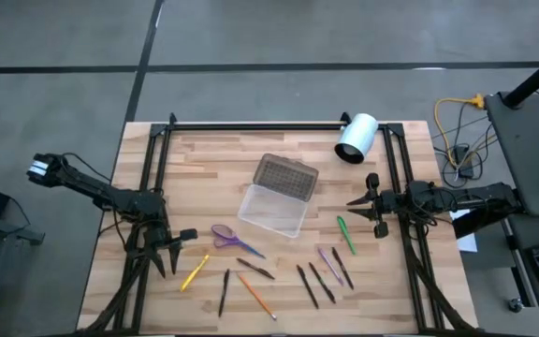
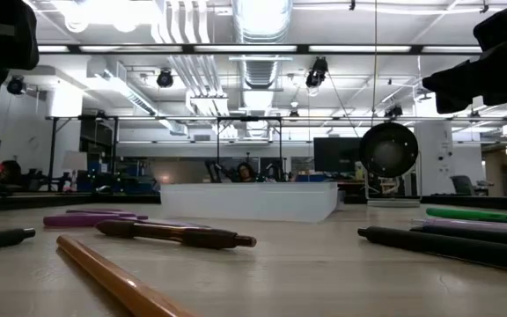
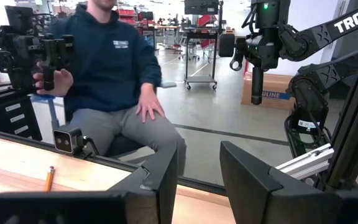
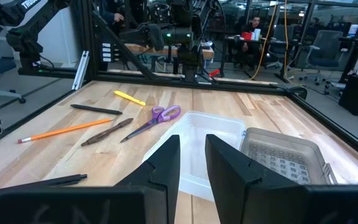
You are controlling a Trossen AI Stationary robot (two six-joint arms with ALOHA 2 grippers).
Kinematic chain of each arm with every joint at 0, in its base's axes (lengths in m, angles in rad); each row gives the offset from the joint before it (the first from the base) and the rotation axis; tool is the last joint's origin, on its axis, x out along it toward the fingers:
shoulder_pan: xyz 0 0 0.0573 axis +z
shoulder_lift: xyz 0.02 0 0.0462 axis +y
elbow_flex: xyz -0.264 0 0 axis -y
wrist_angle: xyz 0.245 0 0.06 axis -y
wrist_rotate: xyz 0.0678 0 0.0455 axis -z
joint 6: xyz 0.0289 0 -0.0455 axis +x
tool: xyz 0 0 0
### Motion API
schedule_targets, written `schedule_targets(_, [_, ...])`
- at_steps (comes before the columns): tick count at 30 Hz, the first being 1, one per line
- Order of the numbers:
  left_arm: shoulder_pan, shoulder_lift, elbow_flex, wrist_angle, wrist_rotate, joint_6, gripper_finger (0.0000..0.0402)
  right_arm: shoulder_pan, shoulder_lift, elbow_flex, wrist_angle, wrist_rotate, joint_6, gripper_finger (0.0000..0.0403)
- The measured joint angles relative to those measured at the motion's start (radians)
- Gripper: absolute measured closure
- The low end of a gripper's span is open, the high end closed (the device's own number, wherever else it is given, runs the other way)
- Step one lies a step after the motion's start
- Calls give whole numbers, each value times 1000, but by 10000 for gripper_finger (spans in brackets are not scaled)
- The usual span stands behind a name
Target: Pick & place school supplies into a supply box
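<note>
The clear supply box (image 1: 274, 210) stands open at mid-table, its grey dotted lid (image 1: 286, 176) folded back toward the far edge. Purple-handled scissors (image 1: 227, 237), a yellow pen (image 1: 195, 273), an orange pencil (image 1: 255, 295), a green pen (image 1: 346, 234), a purple pen (image 1: 329, 265) and several black pens (image 1: 309, 285) lie flat on the near half. My left gripper (image 1: 167, 255) hangs open above the table's near left, close to the yellow pen. My right gripper (image 1: 356, 202) hovers open to the right of the box, pointing at it (image 4: 197, 140).
A white cylinder (image 1: 356, 139) lies on its side at the far right corner. Black frame rails (image 1: 153, 168) run along the left, right and far edges. A person (image 3: 114, 68) sits beyond the near edge, next to a small camera (image 3: 67, 140).
</note>
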Motion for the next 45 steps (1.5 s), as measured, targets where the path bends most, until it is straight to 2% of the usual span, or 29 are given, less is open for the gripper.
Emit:
schedule_targets(6, [0, 0, 0, 0, 0, 0, 297, 0, 0, 0, 0, 0, 7, 335])
schedule_targets(12, [0, 0, 0, 0, 0, 0, 297, 0, 0, 0, 4, 0, 100, 335])
schedule_targets(20, [0, 0, 0, 0, 0, 0, 297, 0, 0, 0, 72, 0, 142, 335])
schedule_targets(45, [0, 0, 0, 0, 0, 0, 297, 0, 0, 0, 393, 1, -80, 335])
